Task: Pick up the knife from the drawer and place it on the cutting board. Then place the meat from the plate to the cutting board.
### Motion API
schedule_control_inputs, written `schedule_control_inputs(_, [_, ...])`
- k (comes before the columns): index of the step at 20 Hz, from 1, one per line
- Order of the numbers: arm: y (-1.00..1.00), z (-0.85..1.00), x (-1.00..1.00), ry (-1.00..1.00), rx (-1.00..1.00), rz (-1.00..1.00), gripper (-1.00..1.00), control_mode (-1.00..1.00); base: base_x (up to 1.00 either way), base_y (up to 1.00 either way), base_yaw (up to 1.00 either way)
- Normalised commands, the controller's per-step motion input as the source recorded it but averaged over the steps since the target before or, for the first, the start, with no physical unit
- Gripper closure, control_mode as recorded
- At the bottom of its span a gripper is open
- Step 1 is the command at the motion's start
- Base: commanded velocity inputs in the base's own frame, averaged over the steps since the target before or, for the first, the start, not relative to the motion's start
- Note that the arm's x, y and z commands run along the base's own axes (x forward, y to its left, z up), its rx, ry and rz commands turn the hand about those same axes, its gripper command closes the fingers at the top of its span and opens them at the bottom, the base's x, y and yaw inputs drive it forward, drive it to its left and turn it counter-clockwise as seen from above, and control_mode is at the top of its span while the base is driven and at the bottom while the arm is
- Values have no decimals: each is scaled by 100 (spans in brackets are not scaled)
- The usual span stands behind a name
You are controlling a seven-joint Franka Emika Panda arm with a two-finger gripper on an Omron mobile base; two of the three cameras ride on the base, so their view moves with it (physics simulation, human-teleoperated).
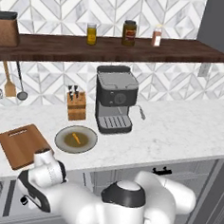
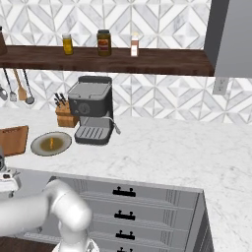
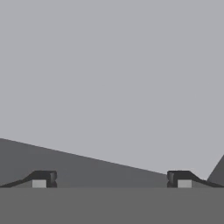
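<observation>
The gripper point(image 3: 111, 179) stands wide open with nothing between its fingertips, and it faces a flat grey surface at very close range, most likely the inside or the front of the drawer, though the hand view is too plain to say which. In the left base view the arm is folded down below the counter edge at the lower left, so the hand is working low, under the board point(image 1: 22, 145). The knife cannot be made out ahead of the gripper; no blade or black handle lies between the tips, so it may be further in or off to one side. That is the main risk: closing here would grip nothing, and pushing on blind could jam a tip against the grey wall or shove the knife away into a corner. A slim knife lying flat is also easy to pinch badly, so it may pivot or slip out on the lift. Above the gripper and a little to its right the plate point(image 1: 75, 139) sits on the counter with the meat point(image 1: 76, 138) at its middle, just beside the board, and a wooden block point(image 1: 77, 105) with black handles stands behind the plate. Coming up from below, the wrist could clip the counter edge, and a careless swing over the board could knock the plate.
</observation>
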Motion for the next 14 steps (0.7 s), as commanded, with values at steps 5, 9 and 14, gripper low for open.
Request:
schedule_control_inputs(5, [0, -32, -3, 13, 5, 0, -100, -100, 0, 0, 0])
schedule_control_inputs(9, [0, -8, -26, 23, 4, 1, -100, -100, 0, 0, 0])
schedule_control_inputs(14, [0, -1, -52, 19, 1, 3, -100, -100, 0, 0, 0])
